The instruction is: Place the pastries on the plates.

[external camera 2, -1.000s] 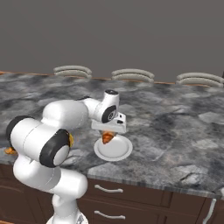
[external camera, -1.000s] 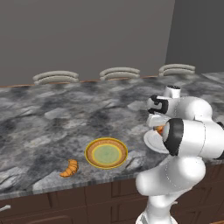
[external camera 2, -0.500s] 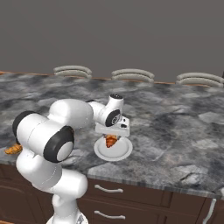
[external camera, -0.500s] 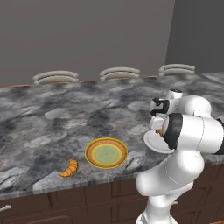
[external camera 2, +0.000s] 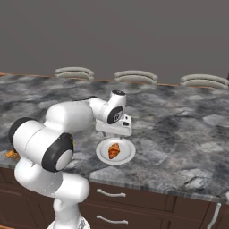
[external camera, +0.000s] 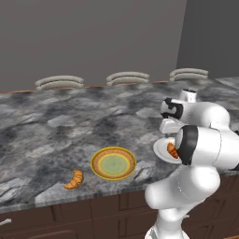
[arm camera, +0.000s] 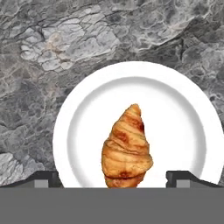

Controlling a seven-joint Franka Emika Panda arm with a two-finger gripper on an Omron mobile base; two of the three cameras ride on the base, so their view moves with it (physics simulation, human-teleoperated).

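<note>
Our jaws (arm camera: 112,181) stand apart, their two dark tips on either side of a croissant (arm camera: 126,148) that lies on the white plate (arm camera: 179,118) directly beneath them, touching neither tip. Grey marbled bench (arm camera: 48,48) surrounds the plate. Well off to one side of the jaws sits the yellow-rimmed plate (external camera: 113,164) with nothing on it, and beyond it the second croissant (external camera: 74,179) lies on the bench near its front edge. Nothing stands between them.
</note>
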